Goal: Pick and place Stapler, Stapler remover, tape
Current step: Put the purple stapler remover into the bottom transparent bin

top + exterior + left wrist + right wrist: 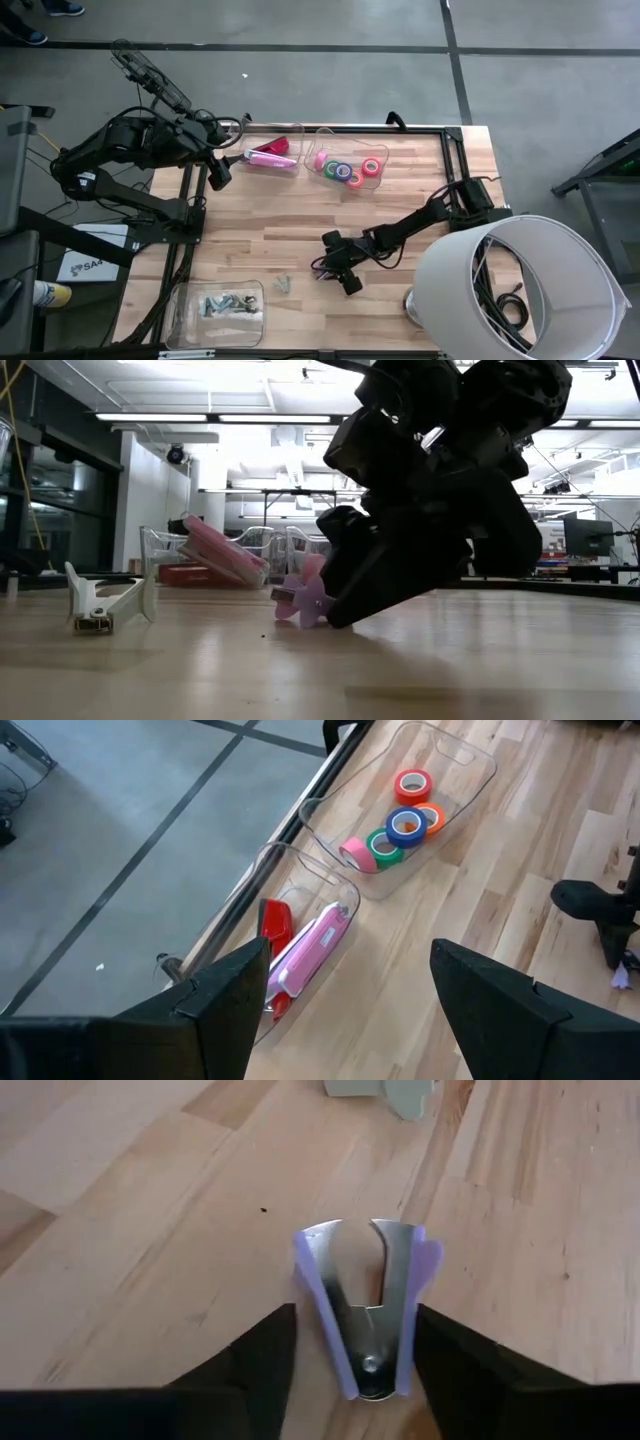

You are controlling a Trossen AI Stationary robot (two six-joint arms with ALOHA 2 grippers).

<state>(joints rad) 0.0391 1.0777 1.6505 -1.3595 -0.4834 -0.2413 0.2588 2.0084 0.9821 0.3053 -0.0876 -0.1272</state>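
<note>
A purple staple remover lies on the wooden table, and my right gripper is closing around it near the table's middle. Its purple wings stick out past the dark fingers in the low view. My left gripper hangs open above the table's far left corner. Below it, a pink stapler lies in a clear tray. Several tape rolls lie in a second clear tray. My right gripper has the staple remover between its two fingers, which stand on either side of it near the hinge end. The fingers slant down from the table's right side and run along the remover. The remover rests on the table, its metal claws pointing away from the gripper.
A pale staple remover stands on the table just left of my right gripper. A clear tray with small metal things is at the near left. A large white round shade covers the near right corner.
</note>
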